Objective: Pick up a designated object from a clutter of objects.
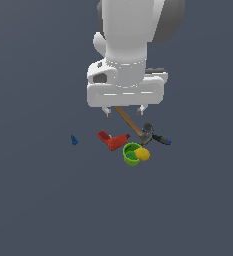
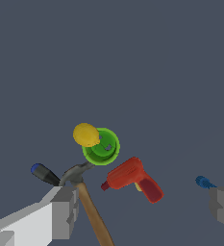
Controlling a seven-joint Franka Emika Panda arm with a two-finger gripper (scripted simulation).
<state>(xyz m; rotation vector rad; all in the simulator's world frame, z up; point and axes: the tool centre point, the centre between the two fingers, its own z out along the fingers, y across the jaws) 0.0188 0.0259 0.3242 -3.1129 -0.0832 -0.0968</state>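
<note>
The tool hangs above the clutter with its fingers spread wide and nothing between them, so it is released. The hammer lies flat on the counter, its brown handle running from under the tool to its dark head. In the wrist view one finger sits just beside the handle, near the head; the other finger is well apart. The black tool with a blue tip lies against the hammer head. The green cup stands near the head, with the lemon touching its rim. The red drill toy lies beside the cup and handle. A small blue piece lies well apart, toward the exterior view's left.
</note>
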